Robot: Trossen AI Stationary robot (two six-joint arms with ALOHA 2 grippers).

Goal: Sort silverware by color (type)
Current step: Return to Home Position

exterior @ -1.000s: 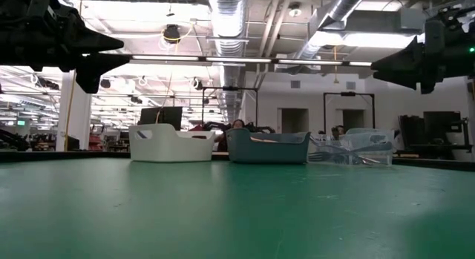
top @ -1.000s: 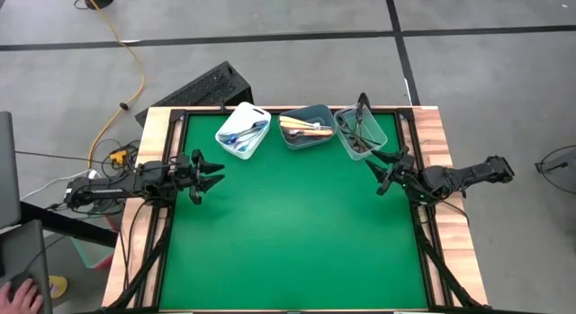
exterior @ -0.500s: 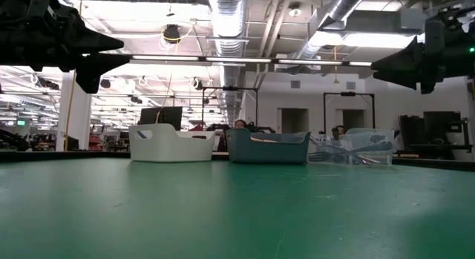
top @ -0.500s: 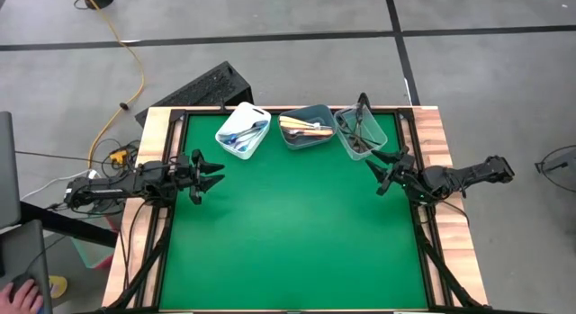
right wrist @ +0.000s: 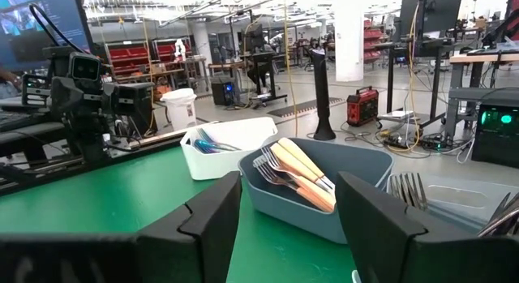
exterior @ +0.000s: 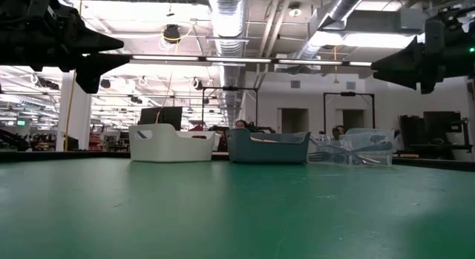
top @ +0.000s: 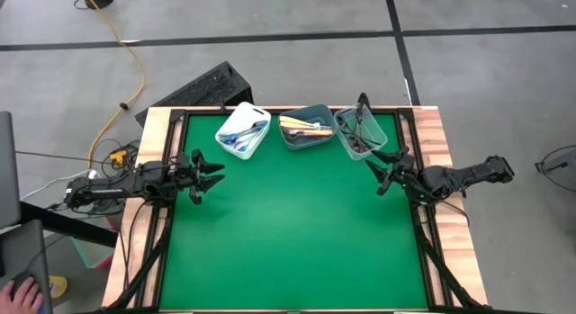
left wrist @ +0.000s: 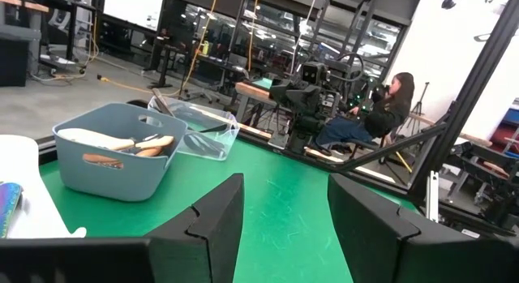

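Three bins stand in a row at the table's far edge, and the silverware lies inside them. Blue-handled pieces [top: 241,134] are in the white bin [top: 255,112]. Yellow-orange-handled forks [right wrist: 300,173] are in the grey-blue bin [top: 320,140]. Black-handled pieces [top: 360,123] are in the clear bin [top: 345,141]. My left gripper [top: 214,177] hovers open above the mat's left edge and points level toward the middle. My right gripper [top: 376,176] hovers open above the right edge, just in front of the clear bin. In both wrist views nothing lies between the fingers [left wrist: 211,226] [right wrist: 381,226].
The green mat [top: 297,233] spreads bare in front of the bins. A large black box stands on the floor beyond the table's far left corner. A person's hand [top: 22,294] shows at the picture's lower left, and a seated person [left wrist: 381,113] is in the room behind the table.
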